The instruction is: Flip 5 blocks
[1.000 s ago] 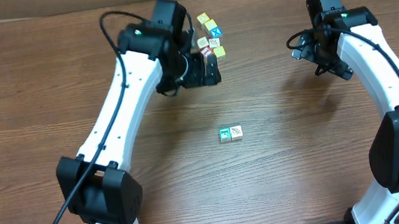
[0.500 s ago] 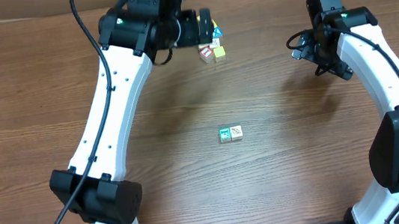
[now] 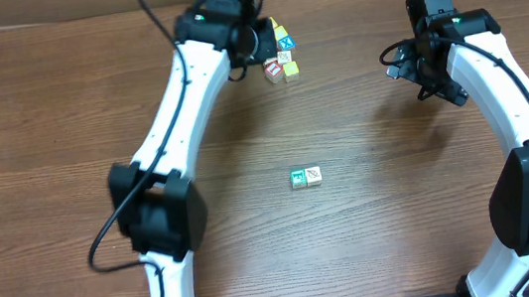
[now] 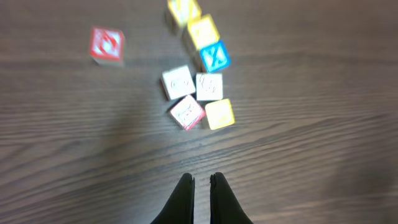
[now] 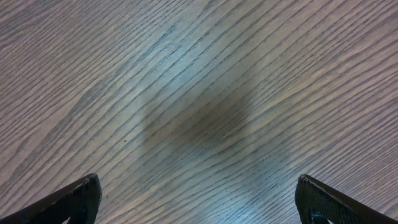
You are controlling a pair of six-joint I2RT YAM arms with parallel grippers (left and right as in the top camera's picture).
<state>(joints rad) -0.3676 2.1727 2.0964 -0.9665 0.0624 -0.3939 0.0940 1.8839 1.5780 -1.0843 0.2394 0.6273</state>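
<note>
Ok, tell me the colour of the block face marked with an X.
Blue, with a pale X; the block shows best in the left wrist view.

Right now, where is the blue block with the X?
The blue block lies at the far side of the table, upper middle of the left wrist view, between a yellow block above it and a pale block below it.

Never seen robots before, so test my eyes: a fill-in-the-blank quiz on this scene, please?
The left arm's jaws are ___, holding nothing. The right arm's jaws stand ___. At the middle of the table, ___ blocks sit side by side. The X block is ___.
Missing: shut; open; two; blue.
</note>
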